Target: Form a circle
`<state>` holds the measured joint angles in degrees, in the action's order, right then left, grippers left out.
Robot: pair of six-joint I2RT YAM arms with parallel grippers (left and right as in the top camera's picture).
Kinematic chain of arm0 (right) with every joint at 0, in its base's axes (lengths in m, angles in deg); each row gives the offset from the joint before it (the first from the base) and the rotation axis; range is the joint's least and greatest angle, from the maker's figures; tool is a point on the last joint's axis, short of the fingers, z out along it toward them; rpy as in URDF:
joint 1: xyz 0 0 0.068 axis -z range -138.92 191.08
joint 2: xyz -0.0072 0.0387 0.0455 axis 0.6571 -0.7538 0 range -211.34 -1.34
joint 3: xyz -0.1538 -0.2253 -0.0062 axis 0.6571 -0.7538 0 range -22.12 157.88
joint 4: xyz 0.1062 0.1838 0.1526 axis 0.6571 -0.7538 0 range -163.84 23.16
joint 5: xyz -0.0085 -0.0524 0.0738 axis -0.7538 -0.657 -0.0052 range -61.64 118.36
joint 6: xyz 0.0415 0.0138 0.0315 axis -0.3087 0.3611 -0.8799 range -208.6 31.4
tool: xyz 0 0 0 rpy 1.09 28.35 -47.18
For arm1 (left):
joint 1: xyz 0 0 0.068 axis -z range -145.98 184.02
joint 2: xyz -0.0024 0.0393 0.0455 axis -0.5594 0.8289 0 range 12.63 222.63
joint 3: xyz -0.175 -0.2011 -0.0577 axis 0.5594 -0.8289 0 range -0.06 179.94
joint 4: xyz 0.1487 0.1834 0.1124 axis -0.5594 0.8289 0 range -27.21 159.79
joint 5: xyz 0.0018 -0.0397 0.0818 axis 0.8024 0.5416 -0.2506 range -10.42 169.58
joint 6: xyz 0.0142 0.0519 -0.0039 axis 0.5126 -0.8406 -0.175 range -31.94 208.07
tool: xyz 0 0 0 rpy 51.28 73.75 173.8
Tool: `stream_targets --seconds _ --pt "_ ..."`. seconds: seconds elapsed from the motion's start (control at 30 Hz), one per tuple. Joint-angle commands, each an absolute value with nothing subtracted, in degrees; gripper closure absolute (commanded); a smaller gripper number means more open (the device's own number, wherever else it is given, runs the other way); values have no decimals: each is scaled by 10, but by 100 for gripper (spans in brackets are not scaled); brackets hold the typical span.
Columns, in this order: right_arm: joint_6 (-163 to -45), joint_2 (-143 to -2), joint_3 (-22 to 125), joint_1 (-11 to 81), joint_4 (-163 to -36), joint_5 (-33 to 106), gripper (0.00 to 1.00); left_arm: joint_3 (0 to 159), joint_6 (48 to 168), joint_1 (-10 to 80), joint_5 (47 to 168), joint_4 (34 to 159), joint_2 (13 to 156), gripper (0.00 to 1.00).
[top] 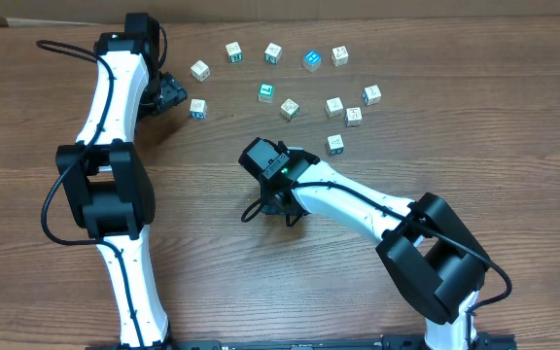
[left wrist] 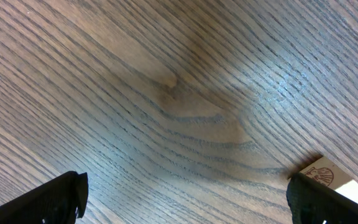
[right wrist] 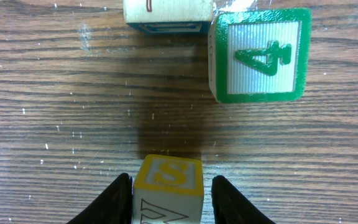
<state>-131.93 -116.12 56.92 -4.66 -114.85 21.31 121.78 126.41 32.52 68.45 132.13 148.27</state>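
Twelve cubes [top: 290, 109] lie scattered across the far side of the counter [top: 261, 292] in a ragged ring, no clean circle. The right tool [right wrist: 169, 200] straddles a yellow S cube [right wrist: 168, 180], with a green 4 cube [right wrist: 260, 55] near ahead of it. The left tool [top: 170, 93] stands spread wide, holding nothing, just beside one cube at the ring's left
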Motion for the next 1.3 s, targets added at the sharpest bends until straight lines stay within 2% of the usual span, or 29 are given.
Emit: stream_targets --seconds 0.0,0.83,0.93,1.27 --pt "-1321 -1163 564 -44 -1147 205 61 1216 1253 330 687 1321 1462 0" --pt "-1321 -1163 564 -44 -1147 205 60 1216 1253 330 687 1321 1462 0" --pt "-1321 -1163 564 -44 -1147 205 55 1216 1253 330 687 1321 1462 0" --pt "-1321 -1163 564 -44 -1147 205 51 1216 1253 330 687 1321 1462 0"
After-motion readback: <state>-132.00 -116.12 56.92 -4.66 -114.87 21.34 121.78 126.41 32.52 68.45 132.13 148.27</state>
